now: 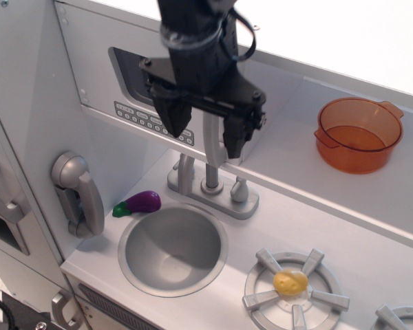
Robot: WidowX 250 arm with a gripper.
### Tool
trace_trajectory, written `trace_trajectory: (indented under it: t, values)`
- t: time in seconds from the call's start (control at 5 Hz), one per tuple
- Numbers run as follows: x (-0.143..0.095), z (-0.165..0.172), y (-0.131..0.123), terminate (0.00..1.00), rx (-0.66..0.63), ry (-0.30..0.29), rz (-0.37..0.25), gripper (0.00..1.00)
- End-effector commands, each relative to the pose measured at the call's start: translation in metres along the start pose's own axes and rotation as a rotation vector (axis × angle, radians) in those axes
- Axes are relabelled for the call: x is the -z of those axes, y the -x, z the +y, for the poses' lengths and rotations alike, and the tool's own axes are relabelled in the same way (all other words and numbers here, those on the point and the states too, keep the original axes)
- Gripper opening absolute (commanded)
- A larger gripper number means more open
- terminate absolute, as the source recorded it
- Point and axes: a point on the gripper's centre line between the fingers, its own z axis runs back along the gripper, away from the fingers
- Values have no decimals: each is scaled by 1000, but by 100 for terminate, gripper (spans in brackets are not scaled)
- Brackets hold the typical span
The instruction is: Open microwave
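Your claw [205, 134] hangs in front of the microwave [100, 65], which sits at the upper left of the toy kitchen, above the faucet [211, 180] and the sink [173, 249]. Its two fingers are spread apart, one on each side of the long vertical grey handle [212, 141], and they grip nothing yet; you cannot tell whether either finger touches the handle.

Judging by its look, the door is a flat, stiff, light panel of painted board or plastic, and it should swing easily once you pull (a toy catch or magnet may hold it a little at first). The handle is rigid and smooth, so it could slip through a loose hold. Take it along the middle of the bar, where it stands off from the door, close firmly, then pull outward along the arc of the hinge, which probably lies on the left edge since the handle is on the right.

Much is hidden from you. The arm covers the top of the handle and most of the dark window [127, 65]; a finger covers part of the button strip [134, 115], between its left part and its right end. The hinge itself is not visible, nor is any gap at the door's edge, so you cannot confirm that the door is fully closed.
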Motion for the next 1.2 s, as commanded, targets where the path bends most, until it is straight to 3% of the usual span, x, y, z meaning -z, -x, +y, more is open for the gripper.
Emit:
trace_trajectory:
  t: [0.0, 0.4, 0.6, 0.8, 1.0]
  values:
    - [7, -14, -32, 0, -51, -25, -168, 100]
    - [8, -13, -38, 0, -57, -51, -201, 100]
    - [1, -9, -37, 0, -83, -22, -158, 100]
    - [-3, 0, -35, 0, -108, 9, -66, 100]
    - [-1, 8, -27, 0, -103, -14, -34, 100]
